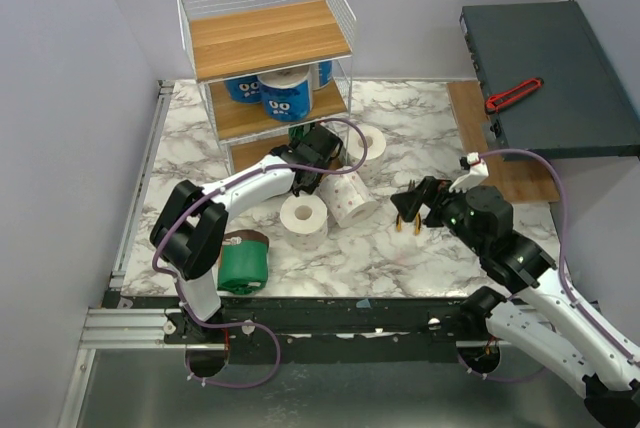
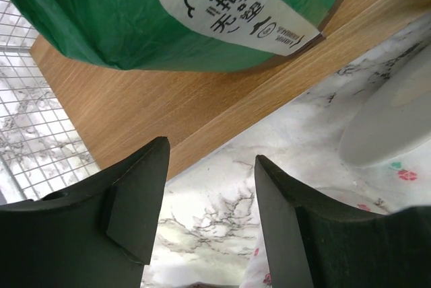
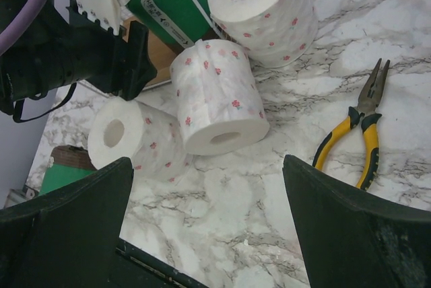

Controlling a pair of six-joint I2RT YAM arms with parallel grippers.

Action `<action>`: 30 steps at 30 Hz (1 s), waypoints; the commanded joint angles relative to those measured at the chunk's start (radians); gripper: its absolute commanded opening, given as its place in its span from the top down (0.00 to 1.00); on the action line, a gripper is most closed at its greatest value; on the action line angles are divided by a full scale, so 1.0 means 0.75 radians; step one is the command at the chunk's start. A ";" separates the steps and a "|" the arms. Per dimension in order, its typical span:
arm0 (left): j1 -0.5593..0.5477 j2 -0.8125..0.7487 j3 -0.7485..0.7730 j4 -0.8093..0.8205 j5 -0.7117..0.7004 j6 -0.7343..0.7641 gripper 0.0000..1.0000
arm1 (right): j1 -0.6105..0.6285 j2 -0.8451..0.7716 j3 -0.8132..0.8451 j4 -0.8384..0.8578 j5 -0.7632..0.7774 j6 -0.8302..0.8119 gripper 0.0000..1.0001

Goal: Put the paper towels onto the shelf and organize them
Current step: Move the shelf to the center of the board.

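You are seeing the shelf (image 1: 265, 43) standing at far left, three rolls (image 1: 285, 95) sitting on its middle board; three rolls (image 1: 348, 198) are lying just before it, pliers (image 3: 363, 123) lying to their right.

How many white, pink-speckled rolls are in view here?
3, all on the table: the near roll, the middle roll beside it, the far roll by the shelf. More could hide on the lower boards.

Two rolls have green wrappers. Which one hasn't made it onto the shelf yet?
The green roll beside the left arm, lying on the marble table; the other green roll sits on the shelf's lowest board.
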 commanded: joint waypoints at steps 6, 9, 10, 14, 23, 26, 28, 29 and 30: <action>0.005 -0.149 -0.130 0.319 0.090 -0.285 0.31 | 0.007 -0.012 -0.045 0.018 -0.018 0.010 0.05; 0.003 -0.162 -0.156 0.298 0.112 -0.325 0.30 | 0.007 -0.009 -0.046 0.021 -0.025 0.008 0.05; 0.003 -0.170 -0.168 0.301 0.114 -0.336 0.30 | 0.007 -0.011 -0.047 0.024 -0.027 0.008 0.05; 0.004 -0.175 -0.196 0.297 0.106 -0.356 0.29 | 0.007 -0.013 -0.061 0.033 -0.033 0.016 0.05; 0.003 -0.278 -0.358 0.367 0.103 -0.358 0.28 | 0.007 0.066 -0.073 0.152 -0.041 0.047 0.04; 0.004 -0.331 -0.395 0.376 0.102 -0.356 0.28 | 0.007 0.098 -0.081 0.195 -0.048 0.057 0.04; -0.001 -0.358 -0.410 0.375 0.110 -0.359 0.28 | 0.007 0.112 -0.087 0.218 -0.056 0.062 0.04; -0.004 -0.369 -0.417 0.373 0.115 -0.360 0.28 | 0.007 0.115 -0.090 0.227 -0.059 0.065 0.04; -0.008 -0.379 -0.421 0.369 0.123 -0.361 0.28 | 0.007 0.121 -0.090 0.231 -0.061 0.065 0.04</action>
